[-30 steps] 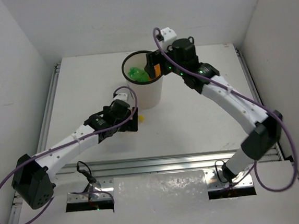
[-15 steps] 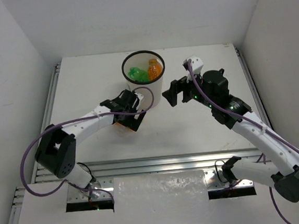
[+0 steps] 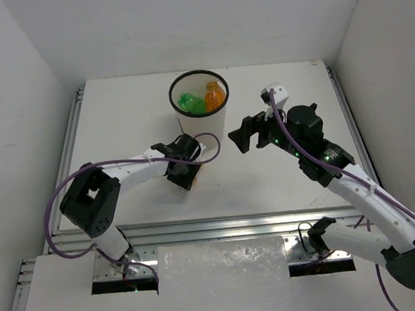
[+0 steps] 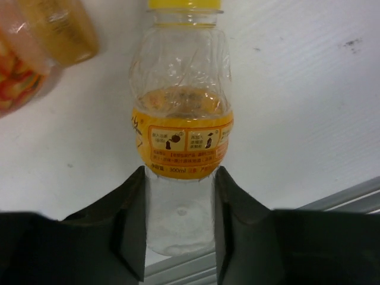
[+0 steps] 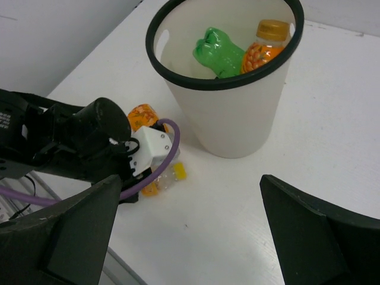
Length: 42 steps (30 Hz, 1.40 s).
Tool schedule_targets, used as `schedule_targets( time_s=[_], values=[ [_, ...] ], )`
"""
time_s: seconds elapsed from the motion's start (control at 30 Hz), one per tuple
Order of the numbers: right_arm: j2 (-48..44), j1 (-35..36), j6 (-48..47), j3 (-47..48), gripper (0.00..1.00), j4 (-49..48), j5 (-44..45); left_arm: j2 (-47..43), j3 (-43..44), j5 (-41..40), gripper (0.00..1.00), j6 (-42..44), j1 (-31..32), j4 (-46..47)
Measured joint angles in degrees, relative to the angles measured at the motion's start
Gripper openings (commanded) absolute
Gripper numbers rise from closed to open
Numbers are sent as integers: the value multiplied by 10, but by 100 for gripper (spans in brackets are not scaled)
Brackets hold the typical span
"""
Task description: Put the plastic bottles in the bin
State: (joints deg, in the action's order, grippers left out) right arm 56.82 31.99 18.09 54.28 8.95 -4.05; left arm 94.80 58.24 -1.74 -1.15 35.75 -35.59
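Note:
A clear plastic bottle (image 4: 181, 119) with a yellow cap and an orange label lies on the white table beside the bin. My left gripper (image 4: 180, 196) is shut on its clear base, one finger against each side. A second, orange bottle (image 4: 41, 41) lies just beside it. The white bin (image 3: 207, 130) with its black rim stands behind them. It holds a green bottle (image 5: 218, 52) and an orange bottle (image 5: 266, 52). My right gripper (image 5: 190, 231) hangs open and holds nothing, above the table to the right of the bin.
A metal rail (image 3: 214, 228) runs along the table's near edge, close in front of my left gripper (image 3: 186, 172). White walls close in the table on the left, back and right. My left arm's purple cable (image 5: 160, 166) loops over the held bottle.
My left gripper has swung in by the bin and shut on the yellow-capped bottle. My right gripper has left the bin's mouth for the right; an orange bottle now lies in the bin.

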Motion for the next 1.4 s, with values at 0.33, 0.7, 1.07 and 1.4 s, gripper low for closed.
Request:
schedule_targets(
  time_s=[0.33,0.7,1.07,1.4],
  values=[
    [-55,0,81,-48,99,53,23,-111,-17,53,0,-70,71,24],
    [-132,0,197,-171,99,-87,-172,-317,-94,309,0,-143,83,306],
    [-73,-1,214,-150,0,-168,-239,-346,-99,271,100,-190,88,360],
    [82,-3,70,146,3,-83,-21,-381,-79,-203,100,-410,41,124]
  ],
)
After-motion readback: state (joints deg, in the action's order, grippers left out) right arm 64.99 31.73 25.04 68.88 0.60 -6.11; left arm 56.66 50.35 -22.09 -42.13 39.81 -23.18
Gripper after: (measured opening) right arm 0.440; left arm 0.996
